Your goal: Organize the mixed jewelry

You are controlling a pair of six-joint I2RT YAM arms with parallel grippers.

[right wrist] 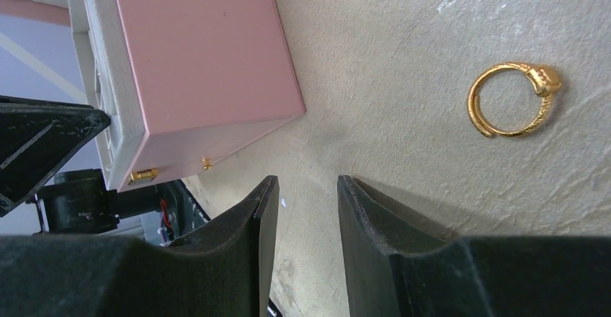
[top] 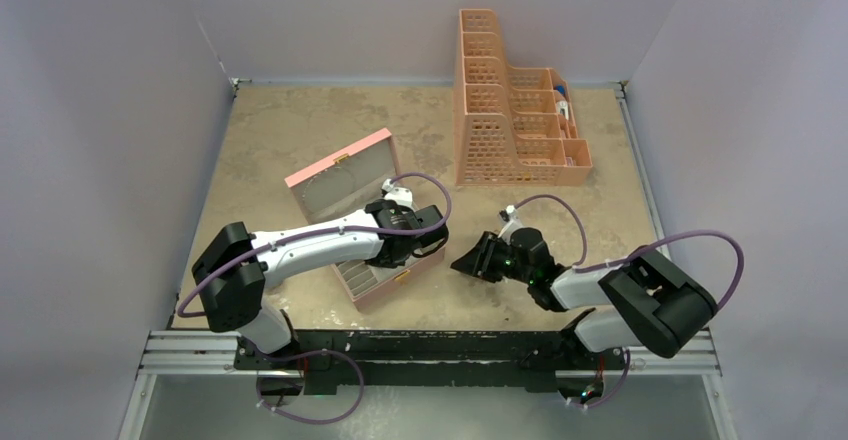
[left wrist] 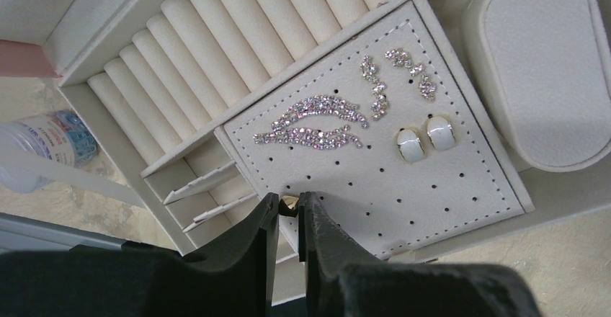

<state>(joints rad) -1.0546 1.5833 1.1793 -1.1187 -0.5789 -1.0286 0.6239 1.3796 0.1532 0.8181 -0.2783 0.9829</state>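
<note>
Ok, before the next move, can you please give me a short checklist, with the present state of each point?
1. Left gripper has a grip: ok, shut on a small gold piece.
2. Piece is over the panel: ok, at its near edge.
3. Piece lined up with a hole: cannot tell, the fingers hide it.
4. Free holes: ok, many are bare below the white earrings.
5. Box lid open: ok.
6. Right gripper free: ok, open and holding nothing; the gold ring lies alone on the table.
</note>
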